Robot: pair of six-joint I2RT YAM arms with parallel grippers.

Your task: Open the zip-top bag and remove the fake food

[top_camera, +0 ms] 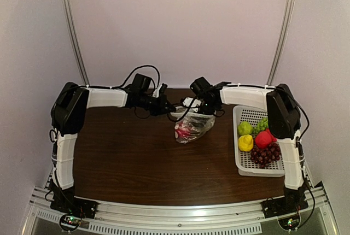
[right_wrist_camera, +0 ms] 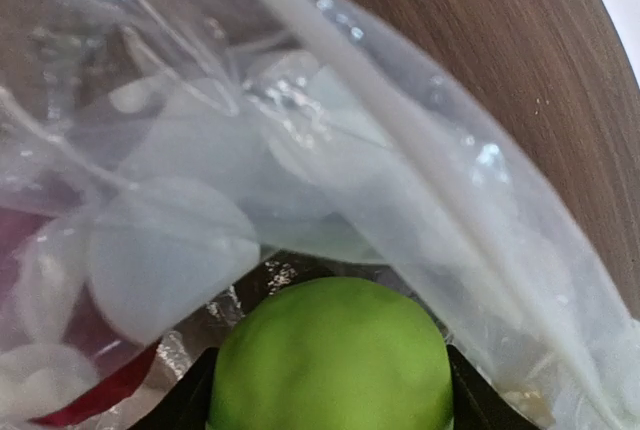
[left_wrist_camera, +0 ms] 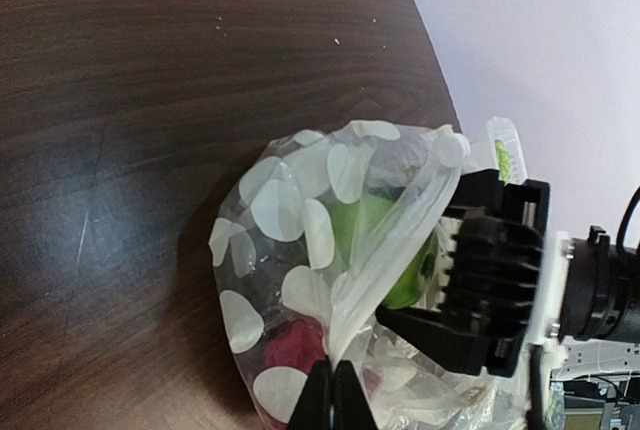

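The clear zip-top bag [top_camera: 192,125] with white dots lies mid-table, its mouth held up between both grippers. My left gripper [top_camera: 169,107] is shut on a fold of the bag's edge [left_wrist_camera: 334,390]. My right gripper [top_camera: 203,109] reaches into the bag's mouth and is shut on a green apple [right_wrist_camera: 335,360], one finger on each side. In the left wrist view the bag [left_wrist_camera: 290,250] holds that green apple [left_wrist_camera: 365,225] and a red fruit [left_wrist_camera: 295,345] lower down, with the right gripper's black body [left_wrist_camera: 490,280] beside it. The bag [right_wrist_camera: 300,150] drapes over the apple in the right wrist view.
A white perforated basket [top_camera: 236,156] stands at the right, holding a green fruit [top_camera: 244,128], a yellow lemon [top_camera: 245,142], a red fruit [top_camera: 263,139], purple grapes [top_camera: 265,154] and green grapes [top_camera: 262,124]. The right arm's elbow hangs over it. Dark wood tabletop [top_camera: 126,158].
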